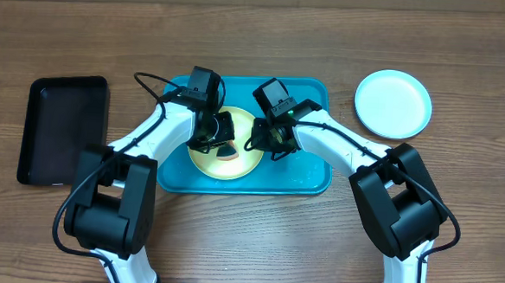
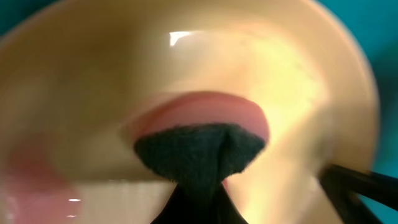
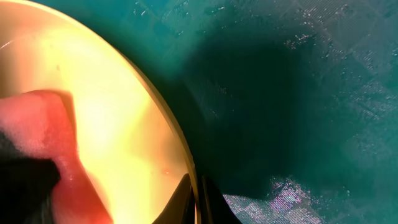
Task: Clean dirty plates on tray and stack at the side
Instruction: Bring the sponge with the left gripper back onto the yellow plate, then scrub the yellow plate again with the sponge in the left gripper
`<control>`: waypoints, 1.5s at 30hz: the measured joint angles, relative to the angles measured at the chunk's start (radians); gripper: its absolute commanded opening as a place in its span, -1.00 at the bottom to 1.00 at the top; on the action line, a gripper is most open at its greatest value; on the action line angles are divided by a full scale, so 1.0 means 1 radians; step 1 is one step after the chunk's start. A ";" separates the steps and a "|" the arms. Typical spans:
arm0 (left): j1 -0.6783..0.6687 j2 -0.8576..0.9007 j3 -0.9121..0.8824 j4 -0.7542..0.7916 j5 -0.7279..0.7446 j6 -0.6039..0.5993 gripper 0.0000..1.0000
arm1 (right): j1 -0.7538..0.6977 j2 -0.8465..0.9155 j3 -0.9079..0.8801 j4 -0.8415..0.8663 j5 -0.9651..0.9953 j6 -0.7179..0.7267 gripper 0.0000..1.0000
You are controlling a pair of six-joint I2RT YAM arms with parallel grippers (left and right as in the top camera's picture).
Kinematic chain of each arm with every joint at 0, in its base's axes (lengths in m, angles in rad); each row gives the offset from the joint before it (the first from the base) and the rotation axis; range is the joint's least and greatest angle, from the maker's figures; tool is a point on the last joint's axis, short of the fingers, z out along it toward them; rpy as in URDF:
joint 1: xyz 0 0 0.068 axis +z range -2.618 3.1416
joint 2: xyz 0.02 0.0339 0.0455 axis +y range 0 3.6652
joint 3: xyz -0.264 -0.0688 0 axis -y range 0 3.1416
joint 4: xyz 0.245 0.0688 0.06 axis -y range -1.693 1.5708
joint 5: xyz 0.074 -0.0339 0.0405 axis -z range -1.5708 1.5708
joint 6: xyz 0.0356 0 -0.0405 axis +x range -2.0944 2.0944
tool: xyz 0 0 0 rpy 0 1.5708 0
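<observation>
**Two grippers closed on one plate's work**

One yellow-green plate (image 1: 243,163) lies in the left half of the turquoise tray (image 1: 307,175), which sits mid-table. The left gripper (image 1: 216,141) reaches down over the plate's middle. Its fingers are pinched tight on a sponge (image 2: 205,121), pink with a dark scouring layer, and the sponge presses against the plate's inner surface. The right gripper (image 3: 198,202) comes in from the right. Its fingers are nearly together, nipping the plate's right rim, with the bare tray floor just beside them. A white plate (image 1: 393,103) rests on the wooden table (image 1: 247,245), outside the tray, beyond its far right corner. A pale blue edge shows around it; whether that is a second plate beneath cannot be told. A black tray (image 1: 63,130) lies well apart on the left.
</observation>
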 measured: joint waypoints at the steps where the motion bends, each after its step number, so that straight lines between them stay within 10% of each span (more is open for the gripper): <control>1: 0.000 0.002 0.000 -0.003 -0.022 -0.003 -0.92 | 0.000 0.000 0.000 0.000 0.000 0.000 -0.92; 14: 0.023 0.002 0.033 -0.121 -0.241 0.039 -0.91 | 0.001 0.000 0.000 0.000 -0.004 0.000 -0.93; 32: -0.055 0.077 0.082 0.043 -0.066 -0.086 -0.91 | -0.006 0.000 0.000 -0.009 0.007 0.000 -0.93; 45: 0.014 0.087 0.150 -0.246 -0.175 -0.080 -0.91 | -0.006 0.000 0.000 -0.008 0.007 0.000 -0.93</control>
